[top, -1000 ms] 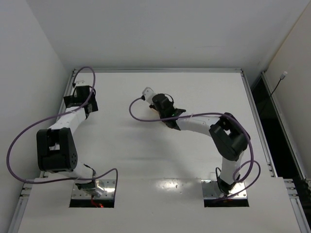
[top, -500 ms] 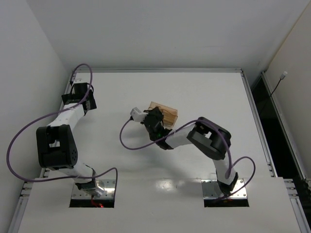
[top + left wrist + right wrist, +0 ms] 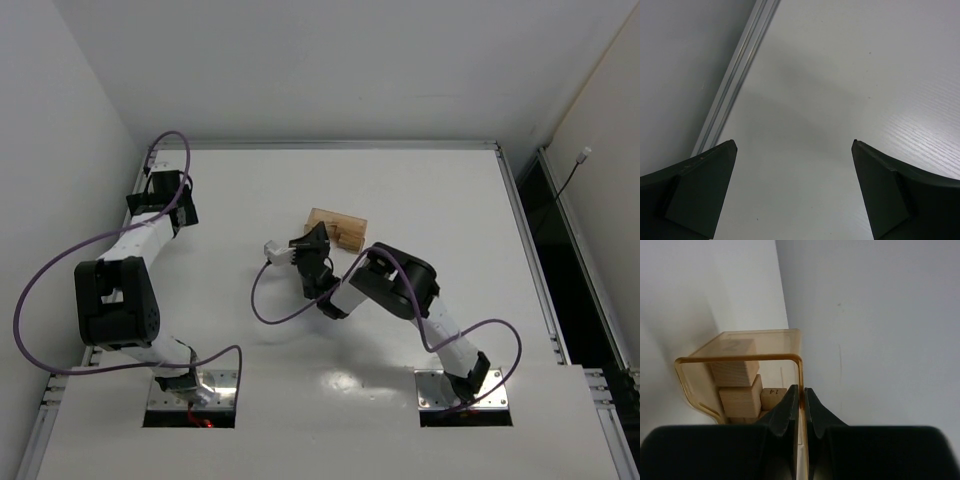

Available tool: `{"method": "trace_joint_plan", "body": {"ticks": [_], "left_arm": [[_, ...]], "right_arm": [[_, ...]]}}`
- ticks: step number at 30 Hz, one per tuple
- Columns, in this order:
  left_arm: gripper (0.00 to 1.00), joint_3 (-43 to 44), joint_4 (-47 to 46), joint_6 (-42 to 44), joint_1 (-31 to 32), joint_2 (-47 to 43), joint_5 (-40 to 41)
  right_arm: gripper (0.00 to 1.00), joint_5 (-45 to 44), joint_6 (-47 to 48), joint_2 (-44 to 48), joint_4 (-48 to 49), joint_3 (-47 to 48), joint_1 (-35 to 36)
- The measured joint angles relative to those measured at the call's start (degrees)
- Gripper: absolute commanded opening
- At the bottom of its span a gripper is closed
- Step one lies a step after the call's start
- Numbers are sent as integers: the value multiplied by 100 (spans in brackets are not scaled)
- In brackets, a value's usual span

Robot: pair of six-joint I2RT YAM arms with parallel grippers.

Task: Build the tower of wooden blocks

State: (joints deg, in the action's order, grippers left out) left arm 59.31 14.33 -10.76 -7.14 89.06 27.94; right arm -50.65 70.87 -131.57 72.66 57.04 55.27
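Pinching: my right fingers [image 3: 784, 415] are pressed together on the thin side wall of the translucent tan tray [image 3: 740, 359].
Wood blocks [image 3: 740, 390]: packed inside that tray, which sits mid-tabletop [image 3: 420, 190].
Left fingers [image 3: 695, 190]: spread wide, holding nothing, above the tabletop beside the left edge rail [image 3: 735, 70].

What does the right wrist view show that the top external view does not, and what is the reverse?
Only the right wrist view clearly shows the wood blocks lying inside the translucent tray, and the right tool shut on its thin wall. Only the top external view shows the left tool, far from the tray near the far-left edge of the table, and both whole arms. Both show the tray with the right tool at it.
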Motion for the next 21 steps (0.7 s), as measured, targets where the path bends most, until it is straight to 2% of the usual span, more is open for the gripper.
{"method": "trace_joint_plan", "body": {"ticks": [10, 21], "left_arm": [[99, 0, 2, -2, 0, 0, -31], [99, 0, -28, -2, 0, 0, -227]], "right_arm": [[0, 608, 1469, -426, 555, -44, 0], [0, 1486, 2135, -289, 391, -136, 0]]}}
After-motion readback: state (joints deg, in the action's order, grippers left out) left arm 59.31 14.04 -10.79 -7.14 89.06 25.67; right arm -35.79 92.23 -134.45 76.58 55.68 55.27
